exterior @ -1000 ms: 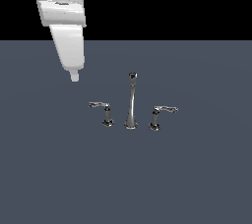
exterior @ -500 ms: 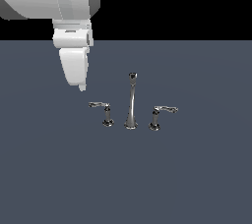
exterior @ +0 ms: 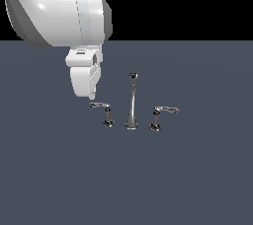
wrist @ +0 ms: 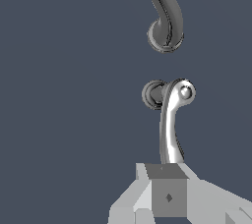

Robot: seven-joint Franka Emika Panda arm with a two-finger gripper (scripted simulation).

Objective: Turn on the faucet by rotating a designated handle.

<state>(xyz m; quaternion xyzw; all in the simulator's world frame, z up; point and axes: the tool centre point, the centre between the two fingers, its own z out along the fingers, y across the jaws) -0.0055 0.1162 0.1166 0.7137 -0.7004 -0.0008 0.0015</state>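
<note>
Gripper (exterior: 91, 95) above handle (exterior: 103, 111) lever tip.
Nothing visibly gripped; jaw opening cannot be told. Spout (exterior: 132, 103) stands beside.

A flat slate-blue floor (exterior: 197, 179) spreads beneath and all around the gripper (exterior: 91, 94) — featureless and evenly lit; behind it, the backdrop (exterior: 188, 2) is plain black.

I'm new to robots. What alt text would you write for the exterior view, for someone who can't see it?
A white robot arm reaches down, its gripper just above the lever tip of the handle on the view's left of a small chrome faucet. A mirrored twin handle stands on the spout's other side, all on a flat dark grey surface.
</note>
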